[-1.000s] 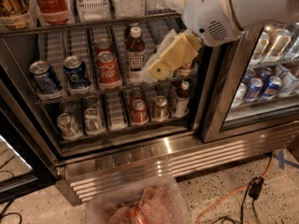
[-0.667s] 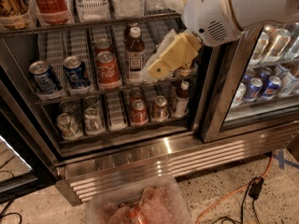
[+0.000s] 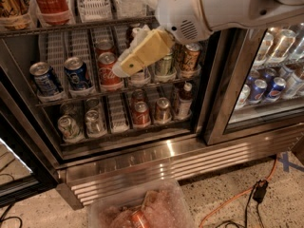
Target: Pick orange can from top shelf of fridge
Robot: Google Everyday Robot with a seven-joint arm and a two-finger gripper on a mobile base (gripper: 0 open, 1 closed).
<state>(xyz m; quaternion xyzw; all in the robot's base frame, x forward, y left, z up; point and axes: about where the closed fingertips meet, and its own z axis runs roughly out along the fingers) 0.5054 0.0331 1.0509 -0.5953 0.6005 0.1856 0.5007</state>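
The fridge (image 3: 142,153) stands open, with a steel frame and a ribbed base grille. The orange can (image 3: 191,57), copper with pale markings, stands at the right end of the second rack down. The top shelf (image 3: 71,26), the uppermost rack seen, holds a Coca-Cola bottle and white baskets. My gripper (image 3: 127,64) is cream-coloured and points down-left from the white arm (image 3: 213,6). It hangs in front of that second rack, left of the orange can and apart from it, between a red Coca-Cola can (image 3: 108,69) and a green can (image 3: 164,64).
Blue cans (image 3: 77,72) stand left on the second rack. More cans (image 3: 141,113) and a small bottle (image 3: 183,101) stand on the rack below. A clear plastic bin (image 3: 164,201) sits on the floor in front. An orange cable (image 3: 232,198) lies right. A closed glass door (image 3: 266,87) shows more cans.
The gripper has moved left across the second rack, and the arm now covers more of the upper right. The orange can, hidden behind the gripper before, now shows.
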